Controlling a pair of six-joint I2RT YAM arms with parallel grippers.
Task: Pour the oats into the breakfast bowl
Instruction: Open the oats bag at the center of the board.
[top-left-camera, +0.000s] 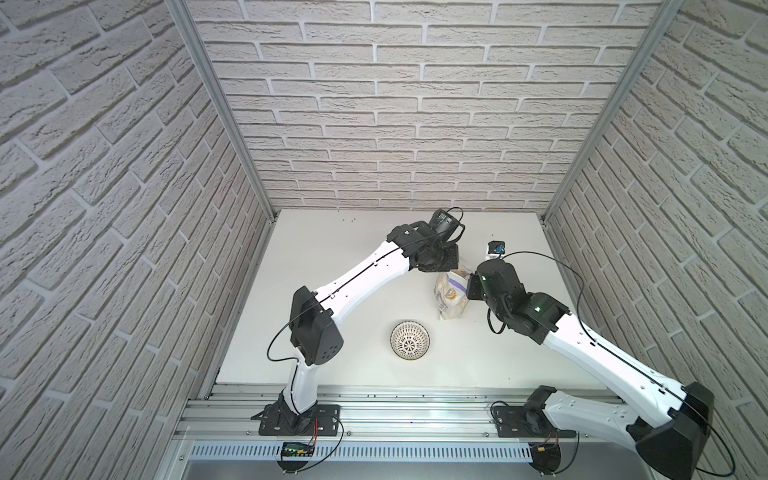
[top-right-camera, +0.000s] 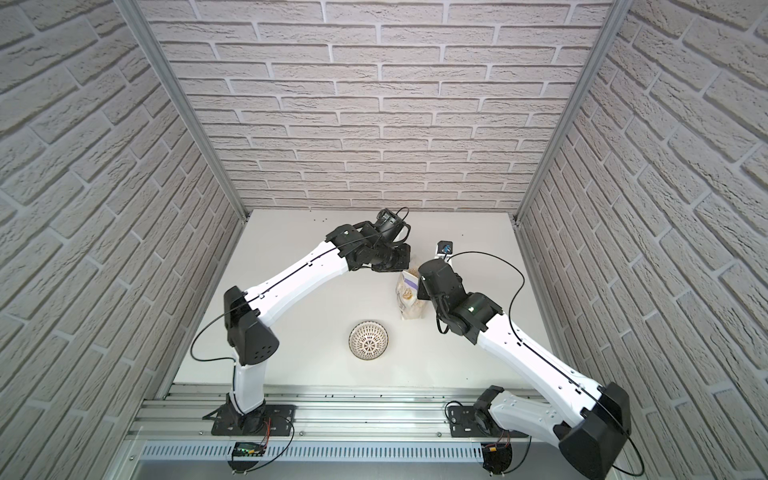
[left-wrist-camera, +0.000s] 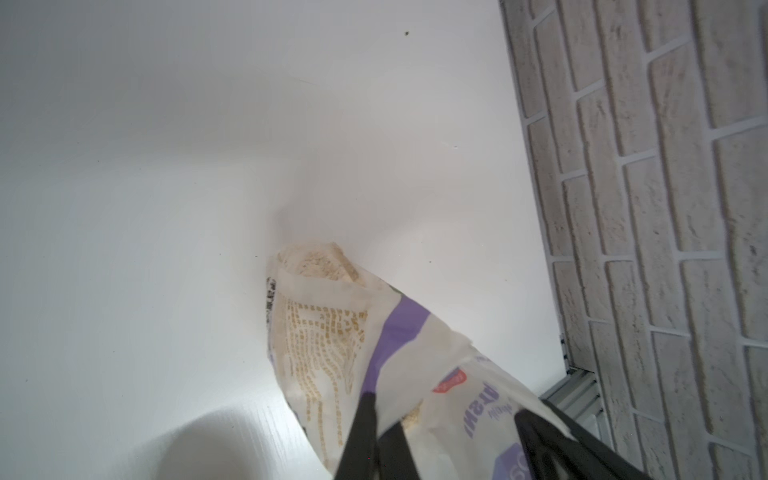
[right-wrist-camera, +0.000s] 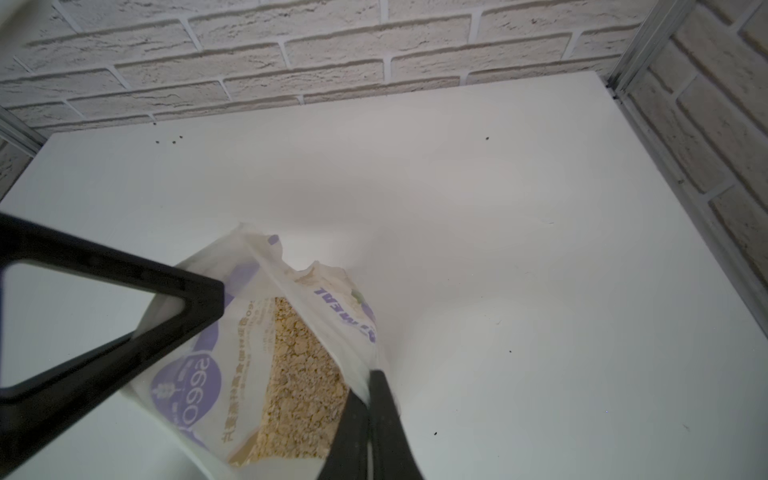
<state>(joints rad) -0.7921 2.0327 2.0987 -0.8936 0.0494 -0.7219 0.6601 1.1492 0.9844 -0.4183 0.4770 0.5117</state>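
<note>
This is a robotics lab test cell dressed as a kitchen corner: pale brick-pattern wall panels (top-left-camera: 415, 124) meet at bare aluminium frame posts (top-left-camera: 216, 104) around a plain white counter (top-left-camera: 332, 257). A white-and-black left robot arm (top-left-camera: 365, 274) and a matching right robot arm (top-left-camera: 602, 353) are bolted to a ribbed aluminium rail (top-left-camera: 415, 409) along the counter's front edge, with a slotted grey cable duct (top-left-camera: 415, 454) and a small wired circuit board with green lights (top-left-camera: 296, 449) beside it. The kitchen touch comes from a small round white bowl with a dark lattice pattern (top-left-camera: 409, 340) and a clear plastic oatmeal pouch with a purple-and-white label (top-left-camera: 451, 299).
</note>
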